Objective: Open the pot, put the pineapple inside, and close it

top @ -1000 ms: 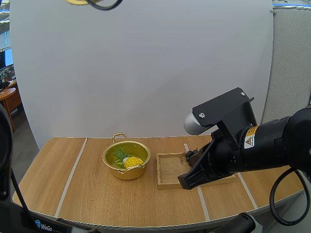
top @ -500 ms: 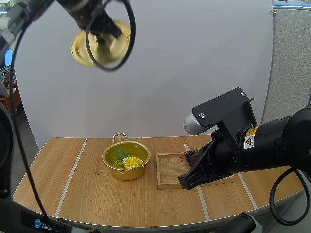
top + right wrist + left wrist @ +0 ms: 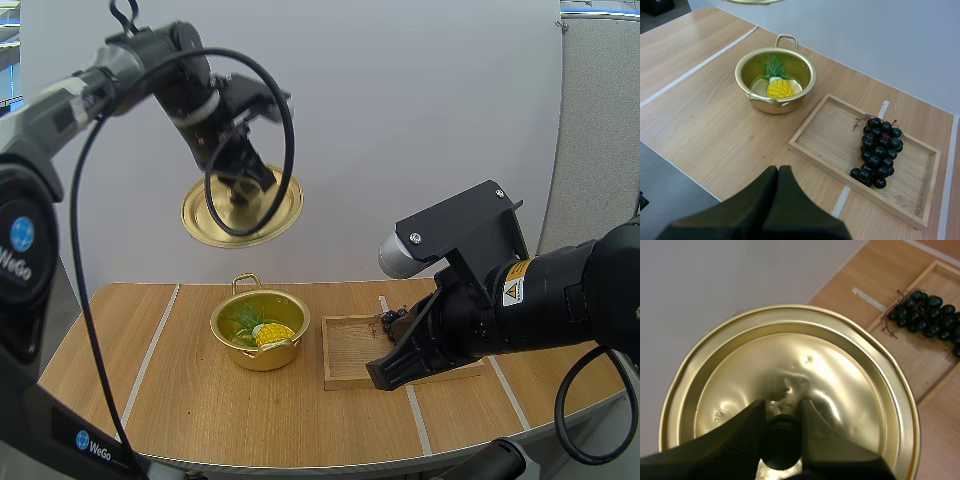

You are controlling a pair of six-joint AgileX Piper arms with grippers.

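A gold pot stands uncovered on the wooden table, with a yellow pineapple lying inside it. High above the pot hangs its gold lid. My left gripper is shut on the lid's black knob. My right gripper is shut on nothing, its fingers together as one wedge, hovering over the table's near edge in front of the tray; in the high view its arm covers the tray's right part.
A wooden tray lies right of the pot and holds a bunch of dark grapes. Bare table stretches to the left of the pot and in front of it.
My left arm has brought the lid down from the upper left to a spot above the pot. The right arm, pot and tray have not moved.
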